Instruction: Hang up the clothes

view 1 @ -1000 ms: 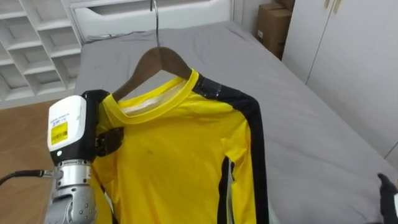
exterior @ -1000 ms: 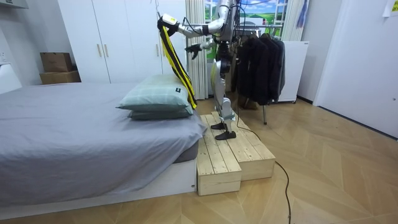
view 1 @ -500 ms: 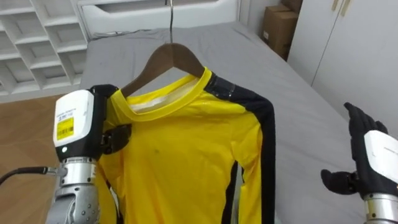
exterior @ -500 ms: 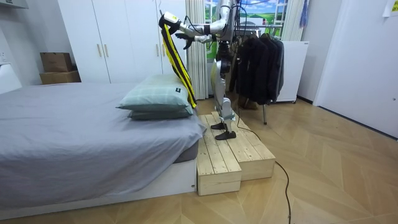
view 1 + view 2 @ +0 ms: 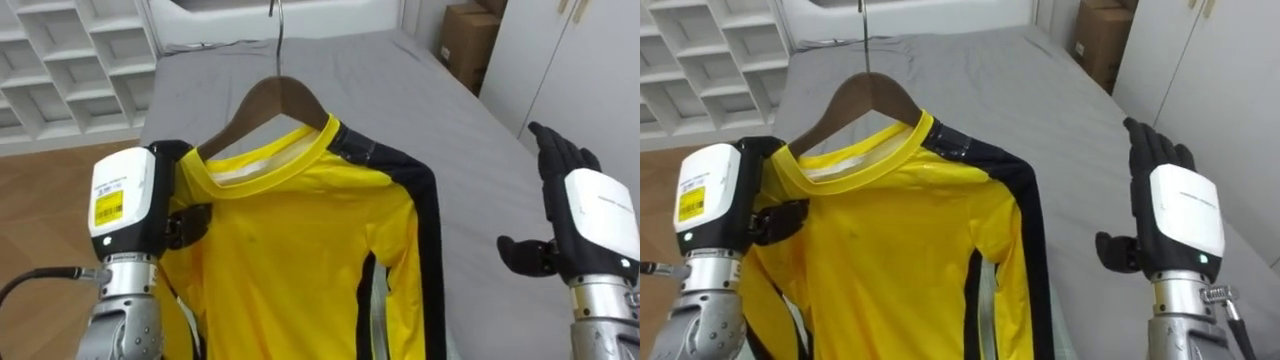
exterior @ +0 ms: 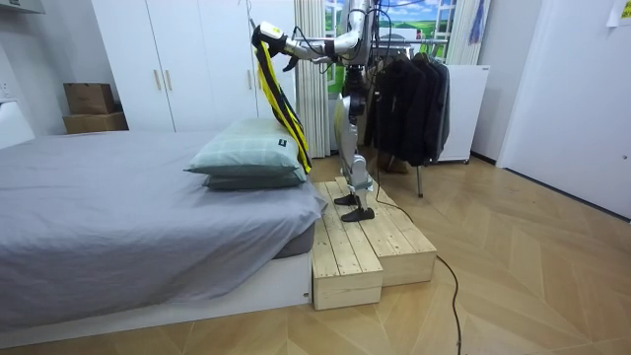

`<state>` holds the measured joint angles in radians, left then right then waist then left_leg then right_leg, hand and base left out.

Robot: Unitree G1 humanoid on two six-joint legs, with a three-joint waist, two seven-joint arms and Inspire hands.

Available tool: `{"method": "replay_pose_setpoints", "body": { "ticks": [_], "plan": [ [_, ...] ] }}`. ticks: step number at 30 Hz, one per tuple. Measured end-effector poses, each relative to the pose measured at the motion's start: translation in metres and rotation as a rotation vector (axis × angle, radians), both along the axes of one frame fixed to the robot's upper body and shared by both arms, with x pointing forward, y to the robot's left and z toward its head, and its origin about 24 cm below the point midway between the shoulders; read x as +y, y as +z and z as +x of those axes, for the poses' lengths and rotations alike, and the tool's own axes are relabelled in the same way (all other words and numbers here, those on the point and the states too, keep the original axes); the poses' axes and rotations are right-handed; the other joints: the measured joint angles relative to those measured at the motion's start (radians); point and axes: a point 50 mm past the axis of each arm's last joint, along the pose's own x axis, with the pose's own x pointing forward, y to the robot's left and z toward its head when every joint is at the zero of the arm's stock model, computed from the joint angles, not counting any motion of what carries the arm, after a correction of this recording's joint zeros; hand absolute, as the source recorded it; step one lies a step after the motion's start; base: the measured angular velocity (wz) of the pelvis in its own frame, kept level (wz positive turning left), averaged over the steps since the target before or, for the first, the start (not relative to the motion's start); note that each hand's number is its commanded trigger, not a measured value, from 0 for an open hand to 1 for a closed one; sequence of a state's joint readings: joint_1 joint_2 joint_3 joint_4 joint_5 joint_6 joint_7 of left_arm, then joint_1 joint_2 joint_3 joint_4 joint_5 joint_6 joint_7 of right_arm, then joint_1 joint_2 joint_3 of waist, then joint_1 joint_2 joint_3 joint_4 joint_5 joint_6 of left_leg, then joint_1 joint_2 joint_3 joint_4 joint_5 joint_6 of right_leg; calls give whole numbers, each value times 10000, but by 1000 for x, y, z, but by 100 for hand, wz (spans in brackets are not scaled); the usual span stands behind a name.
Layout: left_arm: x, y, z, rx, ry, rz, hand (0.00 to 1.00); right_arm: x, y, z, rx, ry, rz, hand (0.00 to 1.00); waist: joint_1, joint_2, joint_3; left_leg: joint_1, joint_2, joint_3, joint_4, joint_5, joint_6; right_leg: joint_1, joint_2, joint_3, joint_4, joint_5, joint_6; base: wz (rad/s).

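The robot stands on a wooden platform [image 6: 370,247] just beside the grey bed [image 5: 420,100], with a rack of dark clothes [image 6: 409,108] behind it. Its left hand [image 5: 125,205] is closed around one shoulder of the yellow shirt [image 5: 290,250] and holds it high over the two pillows [image 6: 246,158]. The shirt has black sleeve stripes and hangs on a wooden hanger [image 5: 275,95] whose metal hook points up. The right hand [image 5: 590,225] is raised on the other side, well apart from the shirt, with straight fingers and the thumb spread out, and it holds nothing. The shirt covers much of the bed from the head camera. White shelves [image 5: 70,50] are behind on the left, a cardboard box [image 5: 470,40] and white wardrobe doors [image 5: 590,70] on the right.
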<state>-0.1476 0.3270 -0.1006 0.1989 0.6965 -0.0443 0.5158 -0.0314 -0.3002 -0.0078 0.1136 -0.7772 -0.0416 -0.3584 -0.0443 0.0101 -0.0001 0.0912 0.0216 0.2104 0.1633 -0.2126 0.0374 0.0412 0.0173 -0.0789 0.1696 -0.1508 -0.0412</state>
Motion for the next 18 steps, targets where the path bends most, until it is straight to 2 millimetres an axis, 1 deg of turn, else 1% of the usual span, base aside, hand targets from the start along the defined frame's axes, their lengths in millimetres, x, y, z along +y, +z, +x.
{"method": "replay_pose_setpoints", "body": {
  "ticks": [3, 6, 10, 14, 18],
  "plan": [
    [-5, 4, 0, -31, -257, -249, 100, 8, -1, 1, 133, 363, -6, 0, -17, -78, 40, 0, -2, 11, 8, 0, 0, -2, 4, 16, 4, 0, 0, 0],
    [-9, 7, 0, -130, -385, -380, 100, 11, -2, 1, 337, 546, -1, 0, -14, -97, 39, -1, -8, 29, 3, 0, 0, -10, 3, 40, 2, 0, 0, 0],
    [-13, 8, -2, -48, -580, -497, 100, 15, 6, 2, 113, 780, 14, 0, -23, -112, 30, -13, -2, 36, 1, -1, 0, -30, 10, 59, -2, -1, 1, 0],
    [-18, 6, -2, 37, -789, -689, 100, 18, 9, 2, 3, 925, 282, 0, -20, -136, 23, -15, 6, 30, 1, -1, -1, -32, 13, 47, 9, 0, 0, 0],
    [-22, 6, -2, 83, -908, -791, 100, 28, 10, 2, 77, 1444, 716, 0, -23, -154, 18, -71, 4, 29, 17, -1, -1, -81, 8, 60, 28, 0, 0, 0]
  ]
}}
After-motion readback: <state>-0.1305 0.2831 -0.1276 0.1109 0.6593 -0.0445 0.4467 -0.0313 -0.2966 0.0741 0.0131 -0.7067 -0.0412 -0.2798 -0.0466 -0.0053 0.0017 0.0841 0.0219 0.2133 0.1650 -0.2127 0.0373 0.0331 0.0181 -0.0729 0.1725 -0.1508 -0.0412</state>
